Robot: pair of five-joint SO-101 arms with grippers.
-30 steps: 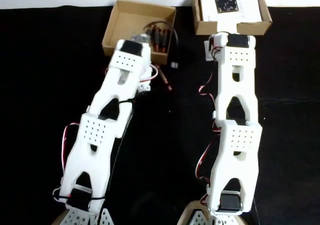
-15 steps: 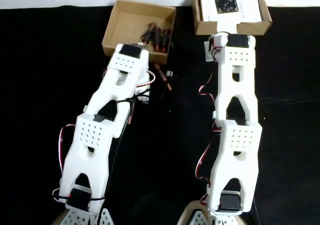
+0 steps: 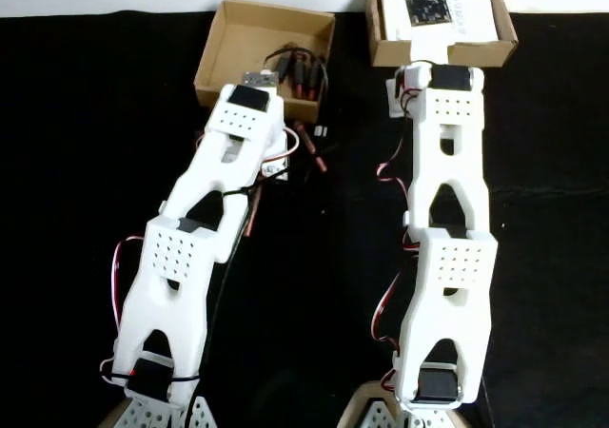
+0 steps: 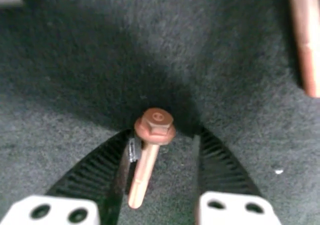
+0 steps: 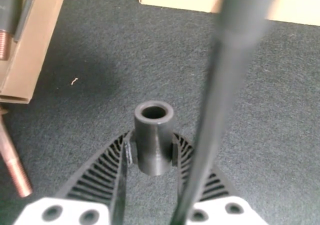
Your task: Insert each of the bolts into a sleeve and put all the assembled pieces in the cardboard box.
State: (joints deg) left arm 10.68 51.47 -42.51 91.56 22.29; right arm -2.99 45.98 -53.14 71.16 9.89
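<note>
**High view.** Your left arm (image 3: 214, 219) stretches toward the cardboard box (image 3: 228, 38), with its wrist at the box's near edge. A cluster of assembled pieces (image 3: 297, 71) lies inside the box, on the side nearer the right arm. Two loose bolts lie on the black surface (image 3: 86, 209). One bolt (image 3: 309, 145) is just beside the left wrist, between the two arms. The other bolt (image 3: 252, 209) lies alongside the left forearm. Your right arm (image 3: 447, 190) reaches straight toward a second box (image 3: 504, 46), which holds a white sheet and a small circuit board (image 3: 425, 7).

**Left wrist view.** Your left arm's jaws stand spread, low over the surface. A copper-coloured bolt (image 4: 146, 160) lies between them, its hex head pointing away from the wrist. Its shaft rests against one jaw, and a clear gap separates it from the other. Farther off, another copper-coloured shaft (image 4: 305, 35) lies on the surface.

**Right wrist view.** Your right arm's jaws are pinching a dark sleeve (image 5: 154, 135), both pressed against its sides. The sleeve's open bore faces the camera. A dark cable (image 5: 230, 75) crosses in front. To one side you see the cardboard box wall (image 5: 30, 50) with an assembled piece (image 5: 6, 20) inside it. A loose bolt (image 5: 12, 160) lies on the surface near that box. The second box (image 5: 190, 0) sits beyond the sleeve.
</note>
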